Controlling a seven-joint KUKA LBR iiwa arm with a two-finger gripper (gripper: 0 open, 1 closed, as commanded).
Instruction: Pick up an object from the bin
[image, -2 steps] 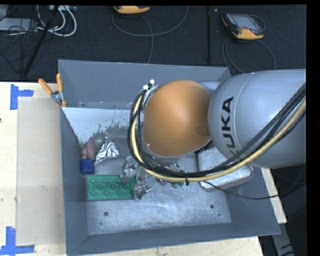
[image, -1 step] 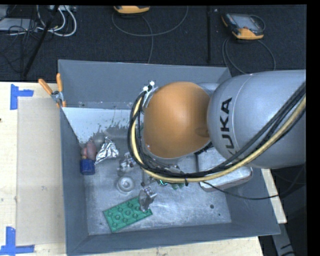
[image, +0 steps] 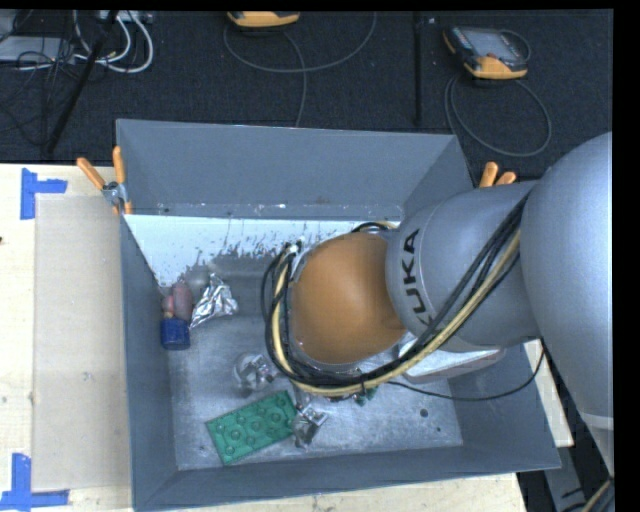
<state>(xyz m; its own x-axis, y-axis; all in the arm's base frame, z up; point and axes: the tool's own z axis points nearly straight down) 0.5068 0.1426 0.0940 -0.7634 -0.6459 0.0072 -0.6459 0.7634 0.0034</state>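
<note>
My gripper (image: 282, 397) reaches down under the arm's orange cover in the bin's front middle. Its two metal fingertips (image: 256, 372) stand apart, so it is open. One tip is just behind a flat green studded plate (image: 248, 427), the other at the plate's right end, so they straddle its upper right corner. The plate lies flat on the bin floor near the front wall. I see nothing lifted between the fingers.
A crumpled piece of foil (image: 213, 302) lies at the left back of the floor. Beside it, against the left wall, lies a small pinkish bottle with a blue cap (image: 176, 318). The arm and its cover hide the middle and right of the floor.
</note>
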